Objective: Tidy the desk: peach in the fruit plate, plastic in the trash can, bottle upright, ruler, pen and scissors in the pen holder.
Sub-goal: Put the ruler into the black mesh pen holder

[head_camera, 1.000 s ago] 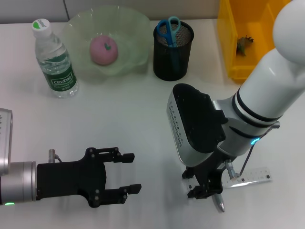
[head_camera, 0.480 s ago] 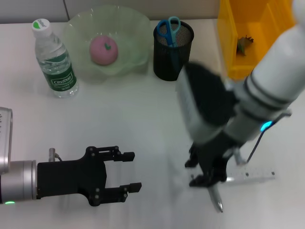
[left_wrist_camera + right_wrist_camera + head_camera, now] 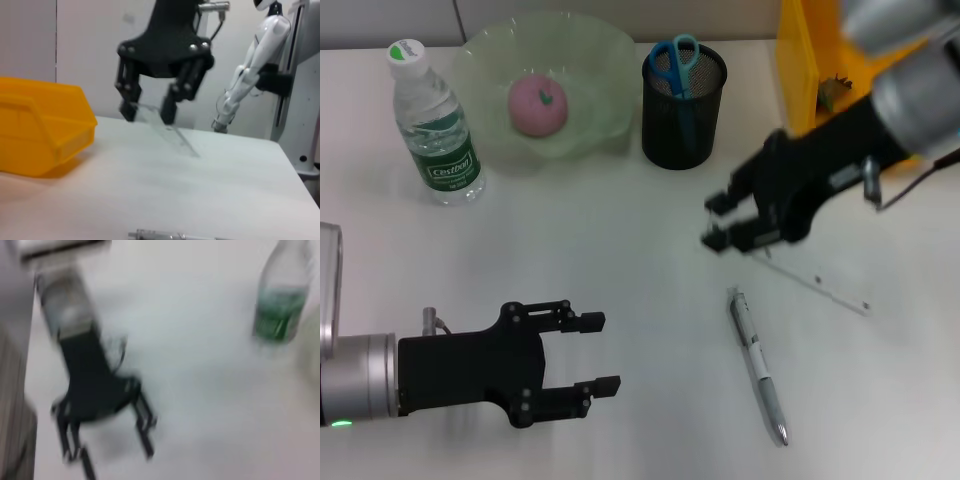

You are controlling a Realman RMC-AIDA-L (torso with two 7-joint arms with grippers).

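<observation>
Right gripper (image 3: 718, 222) lifts the clear ruler (image 3: 817, 283) off the desk (image 3: 620, 240); left gripper (image 3: 603, 352) waits open.

The bottle (image 3: 432, 123) stands upright at the far left, its green label reading "Cestbon". Beside it the peach (image 3: 538, 105) lies in the green plate (image 3: 485, 70), and blue-handled scissors (image 3: 675, 62) stand in the black mesh holder (image 3: 682, 118). The ruler's fine printed marks cannot be read; the right gripper's fingers are closed on one end, in front of the holder, and the strip slants down and away, as the left wrist view also shows (image 3: 165, 127). The pen (image 3: 757, 364) lies flat on the desk just beneath, apart from the ruler. A yellow bin (image 3: 805, 90) at the far right holds a small dark scrap. The left gripper rests low at the near left, fingers spread, holding nothing.
</observation>
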